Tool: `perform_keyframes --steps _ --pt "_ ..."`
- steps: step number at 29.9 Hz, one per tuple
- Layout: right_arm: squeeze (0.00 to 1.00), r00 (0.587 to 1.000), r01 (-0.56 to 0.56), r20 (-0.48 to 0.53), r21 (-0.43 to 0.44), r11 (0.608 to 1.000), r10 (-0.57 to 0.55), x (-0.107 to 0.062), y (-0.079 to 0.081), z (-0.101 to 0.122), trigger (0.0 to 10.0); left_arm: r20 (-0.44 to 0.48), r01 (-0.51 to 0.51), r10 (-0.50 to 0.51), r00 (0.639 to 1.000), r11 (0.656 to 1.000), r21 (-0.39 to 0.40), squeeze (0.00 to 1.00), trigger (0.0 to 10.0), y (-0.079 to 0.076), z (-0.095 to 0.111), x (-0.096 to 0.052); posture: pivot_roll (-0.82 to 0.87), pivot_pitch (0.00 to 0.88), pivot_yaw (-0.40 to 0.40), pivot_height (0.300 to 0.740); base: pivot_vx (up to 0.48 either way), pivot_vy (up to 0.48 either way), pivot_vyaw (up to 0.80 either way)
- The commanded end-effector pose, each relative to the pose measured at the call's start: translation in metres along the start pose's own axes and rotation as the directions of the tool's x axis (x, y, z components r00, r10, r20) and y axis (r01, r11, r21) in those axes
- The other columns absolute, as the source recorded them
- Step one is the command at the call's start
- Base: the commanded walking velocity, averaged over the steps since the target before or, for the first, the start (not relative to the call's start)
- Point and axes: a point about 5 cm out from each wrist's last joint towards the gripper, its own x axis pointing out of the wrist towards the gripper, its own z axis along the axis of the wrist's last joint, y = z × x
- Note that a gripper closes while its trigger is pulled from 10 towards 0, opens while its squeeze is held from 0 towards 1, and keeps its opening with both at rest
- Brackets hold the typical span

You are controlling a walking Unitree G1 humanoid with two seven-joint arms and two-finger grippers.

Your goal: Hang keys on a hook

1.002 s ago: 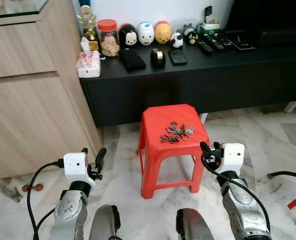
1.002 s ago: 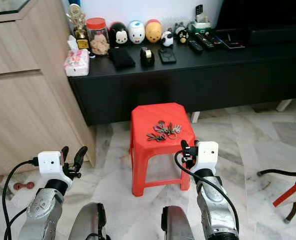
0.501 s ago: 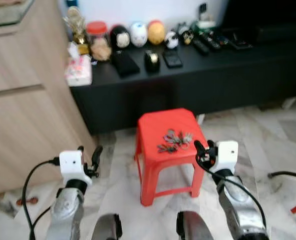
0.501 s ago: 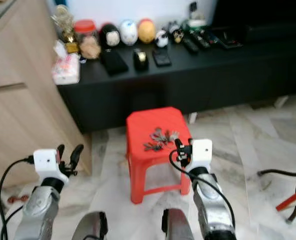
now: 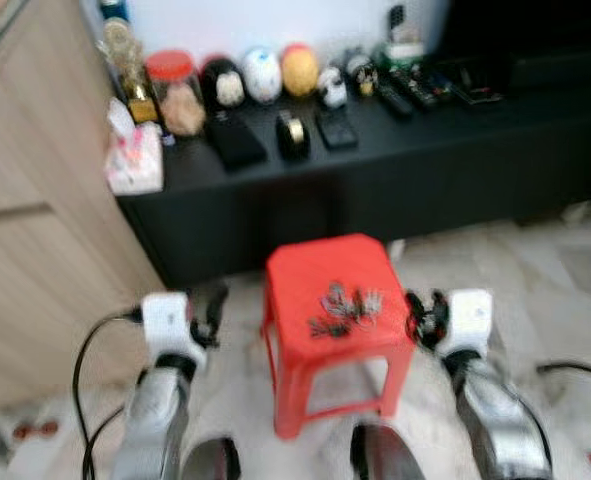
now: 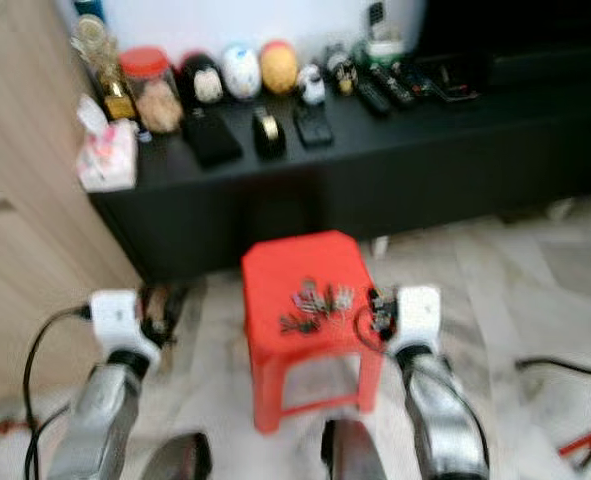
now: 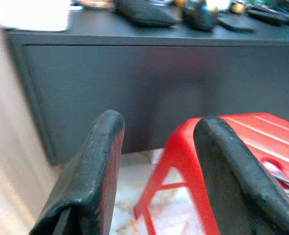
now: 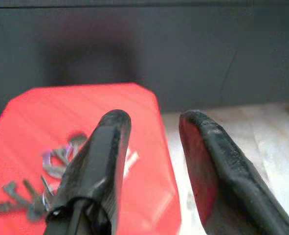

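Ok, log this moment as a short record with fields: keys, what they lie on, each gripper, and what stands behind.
keys: bunch of keys lying loose, not gripped
support: red stool on the pale marble floor
left gripper: open, held left of the stool, holding nothing
right gripper: open, close beside the stool's right edge, holding nothing
behind: black console with figurines, a jar and remotes on top
left side: wooden cabinet
image quality: head views blurred

Keys (image 5: 343, 308) on stool (image 5: 297, 275), before console (image 5: 455, 160).
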Motion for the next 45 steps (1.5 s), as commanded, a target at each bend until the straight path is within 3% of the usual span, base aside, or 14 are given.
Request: perform_keyframes --steps 1,23,35,45 --pt "0.0 0.999 -0.04 0.018 0.008 0.999 0.04 0.003 0.013 0.004 10.0 -0.016 -0.037 0.037 0.999 0.999 0.007 0.0 10.0 0.012 -0.001 -0.004 -0.14 0.087 -0.018 0.601 0.251 0.0 0.8" --pt "0.0 0.999 -0.042 -0.006 0.018 0.999 0.042 0.003 0.012 -0.001 10.0 -0.022 -0.035 0.036 0.999 0.999 0.006 0.0 10.0 0.011 -0.002 -0.004 -0.13 0.086 -0.018 0.601 0.0 0.0 0.0" --pt "0.0 0.992 -0.019 -0.125 -0.062 0.998 0.011 0.0 0.003 -0.018 10.0 -0.029 -0.027 0.028 0.999 1.0 0.007 0.0 10.0 0.011 -0.003 -0.006 -0.14 0.086 -0.019 0.601 0.0 0.0 0.0" --pt "0.0 0.988 -0.012 -0.155 -0.094 0.996 -0.003 -0.002 0.001 -0.024 10.0 -0.037 -0.02 0.021 0.999 1.0 0.011 0.0 10.0 0.011 -0.004 -0.007 -0.13 0.087 -0.019 0.601 0.0 0.0 0.0"
